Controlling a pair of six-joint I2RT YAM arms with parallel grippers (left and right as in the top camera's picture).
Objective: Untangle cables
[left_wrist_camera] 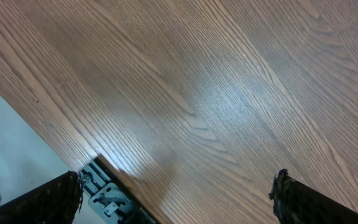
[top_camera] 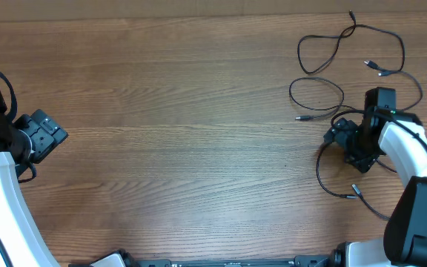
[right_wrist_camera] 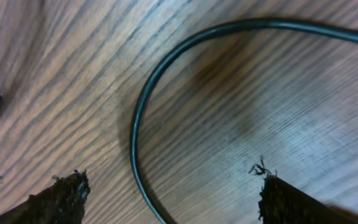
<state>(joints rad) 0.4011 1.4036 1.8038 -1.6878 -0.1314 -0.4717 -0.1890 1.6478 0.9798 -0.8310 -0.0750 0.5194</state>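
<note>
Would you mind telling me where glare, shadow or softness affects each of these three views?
Overhead: even light, the cables crisp, no glare. Left wrist: a pale sheen washes the table mid-frame, and the gripper fingertips are dark with little detail. Right wrist: bluish glare on the wood at right, a soft shadow beside the cable, focus slightly soft.

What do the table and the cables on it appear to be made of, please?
Table: wood or wood-look laminate, going by the fine grain lines and a soft sheen where the light glares. Cables: thin black cords with a smooth, slightly glossy jacket, probably rubber or plastic. Their small plug tips look silvery, likely metal.
</note>
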